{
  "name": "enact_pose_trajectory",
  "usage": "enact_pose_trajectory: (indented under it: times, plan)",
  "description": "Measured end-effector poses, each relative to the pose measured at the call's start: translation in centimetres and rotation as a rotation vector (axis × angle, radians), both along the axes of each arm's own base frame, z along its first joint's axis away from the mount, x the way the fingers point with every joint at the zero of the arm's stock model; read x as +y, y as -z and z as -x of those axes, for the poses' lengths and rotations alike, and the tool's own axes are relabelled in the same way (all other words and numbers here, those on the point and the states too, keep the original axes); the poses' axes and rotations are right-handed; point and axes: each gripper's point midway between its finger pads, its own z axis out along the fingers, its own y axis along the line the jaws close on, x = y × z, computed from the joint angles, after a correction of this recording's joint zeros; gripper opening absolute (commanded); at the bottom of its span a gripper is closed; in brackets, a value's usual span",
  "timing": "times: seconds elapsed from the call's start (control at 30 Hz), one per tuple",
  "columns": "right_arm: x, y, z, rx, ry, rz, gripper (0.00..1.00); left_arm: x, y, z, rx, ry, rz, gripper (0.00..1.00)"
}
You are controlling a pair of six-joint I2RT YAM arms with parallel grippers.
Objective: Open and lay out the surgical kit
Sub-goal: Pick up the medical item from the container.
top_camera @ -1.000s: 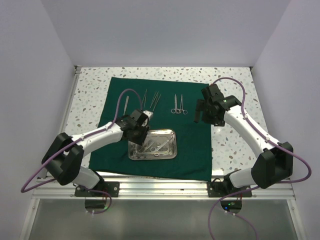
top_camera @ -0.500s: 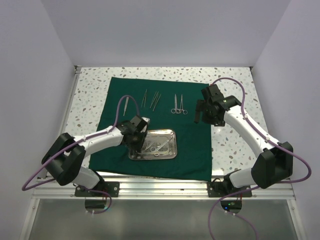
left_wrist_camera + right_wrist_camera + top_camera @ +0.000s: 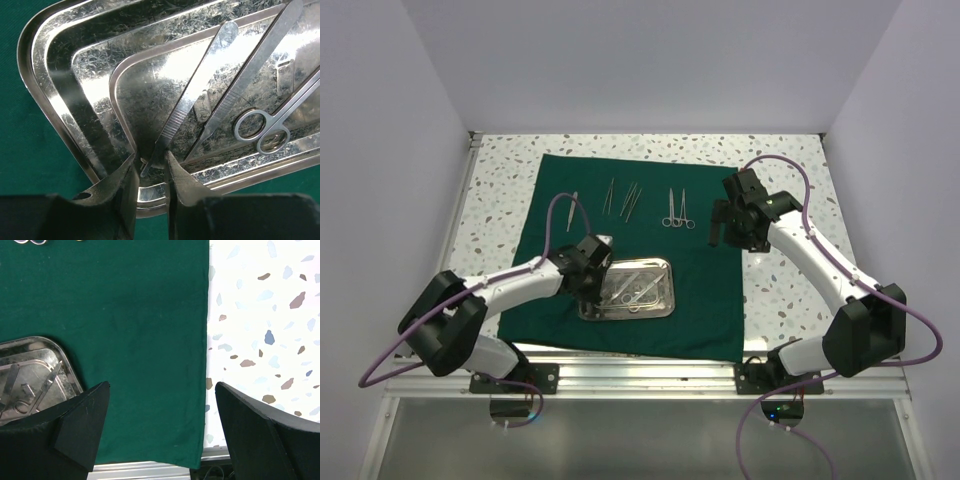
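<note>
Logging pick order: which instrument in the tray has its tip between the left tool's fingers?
The leftmost tweezers, ridged tip inside the left tool; other tweezers and scissors lie farther right.

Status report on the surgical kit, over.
Left end effector astride tweezers tip in tray, not clamped. Right end effector open above drape edge. Nothing blocking.

A white tabletop (image 3: 500,165) flecked with grey, brown and bluish chips forms the floor of the booth; the right wrist view shows these chips close up, irregular and unevenly scattered. Plain pale lavender walls (image 3: 650,60) rise behind it and on both sides. A slim metal strip (image 3: 461,215) runs along its left edge, a ribbed aluminium rail (image 3: 640,373) borders the near edge, and in front of that rail lies a smooth grey panel (image 3: 640,440)
</note>
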Motion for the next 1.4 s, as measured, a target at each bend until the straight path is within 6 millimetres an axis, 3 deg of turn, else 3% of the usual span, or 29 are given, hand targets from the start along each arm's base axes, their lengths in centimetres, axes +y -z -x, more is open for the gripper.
enact_pose_trajectory:
  times: [0.2,0.57,0.8,1.03,1.2,1.4]
  plan:
    - [0.0,0.0,0.0,0.0,0.0,0.0,0.9,-0.3,0.2,0.5,-0.014,-0.029,0.047,0.21]
    - [0.0,0.0,0.0,0.0,-0.001,0.0,0.9,-3.2,0.5,2.4,0.039,0.007,0.113,0.11]
    - [0.1,0.0,-0.1,-0.006,-0.001,-0.002,0.9,-6.9,0.7,3.4,0.118,0.082,0.121,0.0]
    - [-0.1,0.6,0.2,0.008,-0.001,0.004,0.9,-9.2,0.7,2.9,0.094,0.124,0.102,0.0]
    - [-0.2,0.7,0.4,0.013,-0.001,0.006,0.9,-9.2,0.1,2.6,0.058,0.127,0.078,0.0]
    - [-0.1,0.6,0.3,0.005,-0.001,0.003,0.9,-4.8,-0.5,3.5,0.091,0.108,-0.136,0.0]
